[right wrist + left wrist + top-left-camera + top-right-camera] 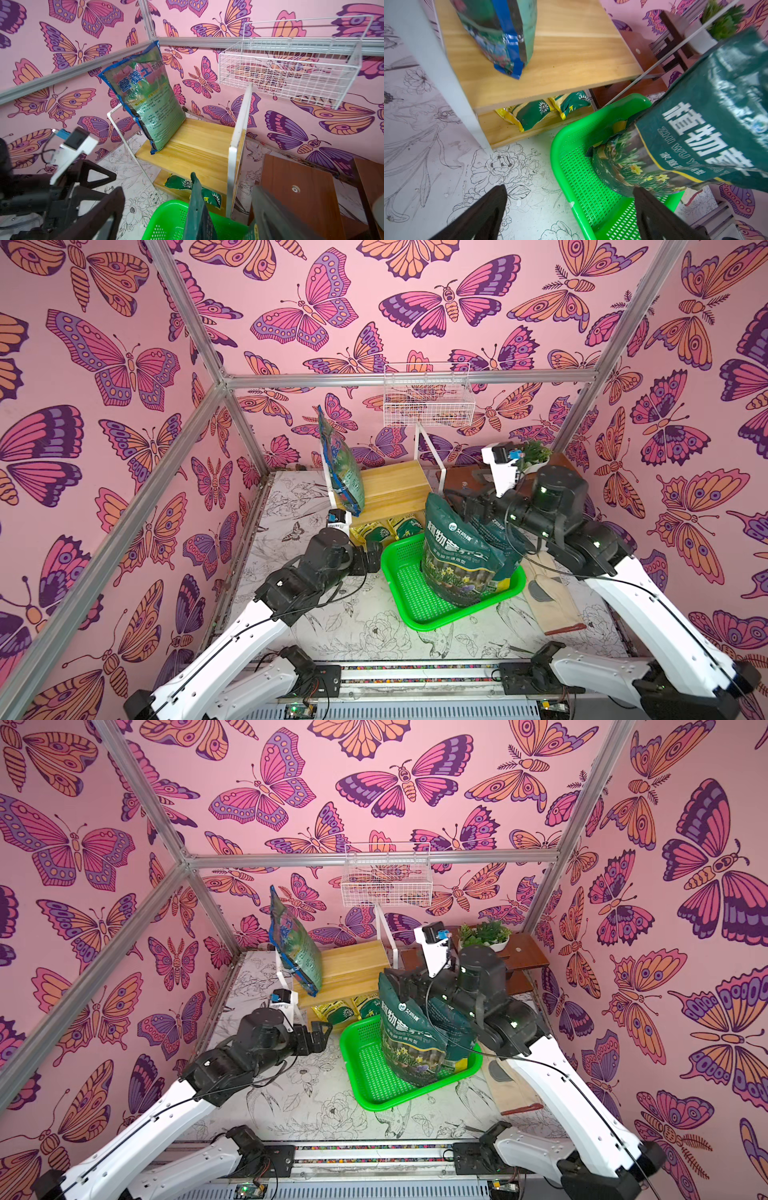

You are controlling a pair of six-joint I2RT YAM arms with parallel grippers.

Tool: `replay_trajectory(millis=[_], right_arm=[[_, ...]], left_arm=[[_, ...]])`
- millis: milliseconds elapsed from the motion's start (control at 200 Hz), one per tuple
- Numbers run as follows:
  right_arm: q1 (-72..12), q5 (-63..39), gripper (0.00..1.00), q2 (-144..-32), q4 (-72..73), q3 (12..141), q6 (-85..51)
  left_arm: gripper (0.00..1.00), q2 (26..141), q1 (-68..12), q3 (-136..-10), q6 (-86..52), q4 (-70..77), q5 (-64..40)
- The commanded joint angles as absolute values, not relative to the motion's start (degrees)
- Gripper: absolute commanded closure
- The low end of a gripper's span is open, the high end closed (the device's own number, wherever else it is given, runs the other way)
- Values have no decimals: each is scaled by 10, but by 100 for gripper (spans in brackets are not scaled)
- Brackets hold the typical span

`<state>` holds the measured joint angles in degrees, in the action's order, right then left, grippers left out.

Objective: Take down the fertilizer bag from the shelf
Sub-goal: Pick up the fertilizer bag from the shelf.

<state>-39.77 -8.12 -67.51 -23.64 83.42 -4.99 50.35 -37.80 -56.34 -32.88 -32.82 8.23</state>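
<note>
Fertilizer bag [465, 556]: soft, filled, probably heavy, with a slick film.
Hold: flat top seam [196, 199].
Right end effector [188, 193]: wide open astride the seam, apparently not pinching.
Left end effector [569, 188]: open, empty.

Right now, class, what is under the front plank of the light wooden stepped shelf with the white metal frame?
Two small yellow-and-green packets lie side by side on the bottom board. The front plank covers their far ends, so anything further back cannot be seen.
</note>
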Motion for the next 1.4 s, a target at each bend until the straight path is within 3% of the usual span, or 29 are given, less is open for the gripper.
replay_trajectory(millis=[0, 375, 791, 1237, 1397], right_arm=[[-419, -49, 3, -711, -272, 876, -36], [-454, -14, 5, -753, -290, 915, -55], [-455, 8, 4, -726, -287, 880, -41], [-454, 33, 4, -710, -288, 848, -26], [-454, 41, 4, -695, -284, 837, -21]], left_arm=[[0, 493, -364, -630, -296, -360, 106], [0, 594, -233, -839, -231, -427, 75], [2, 706, -198, -937, -204, -386, 77], [25, 810, -171, -1018, -213, -377, 50], [43, 817, -170, -1013, -219, -370, 44]])
